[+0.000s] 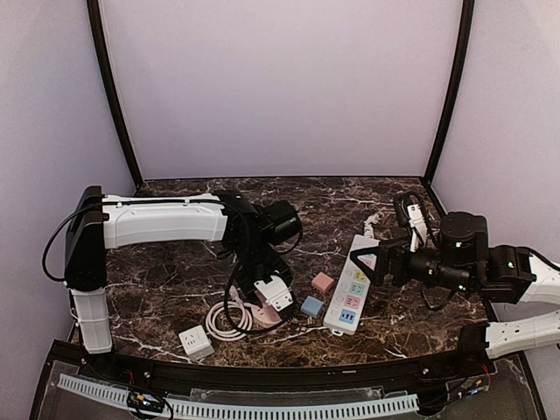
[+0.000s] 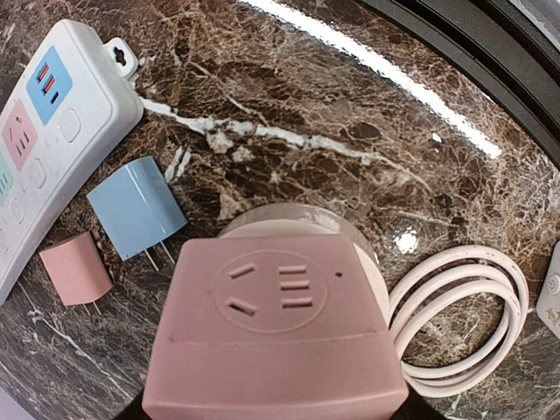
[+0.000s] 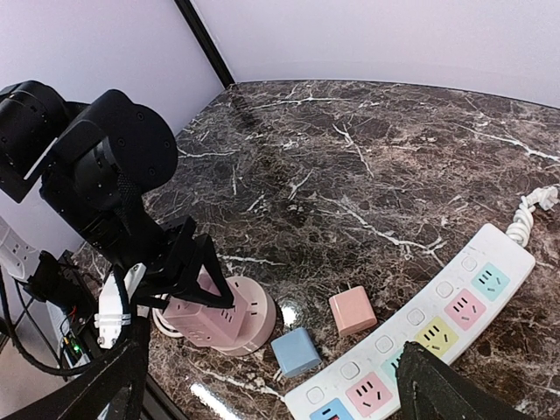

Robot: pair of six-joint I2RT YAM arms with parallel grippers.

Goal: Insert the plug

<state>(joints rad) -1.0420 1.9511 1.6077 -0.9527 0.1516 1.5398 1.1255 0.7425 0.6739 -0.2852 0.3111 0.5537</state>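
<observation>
A dark brown marble-patterned bench (image 1: 350, 197), veined white, sits inside pale lilac walls (image 1: 280, 87). 2 black poles (image 1: 115, 96) rise from its far corners. Overhead light leaves bright glare (image 2: 367, 61) along its near edge.

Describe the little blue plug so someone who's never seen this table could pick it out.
Find the long white power strip on the dark marble table. Two small cube plugs sit between its near end and the pink socket tower held in the left end effector. The blue plug is the one nearer the arms, its colour unlike the pink plug beside it.
</observation>
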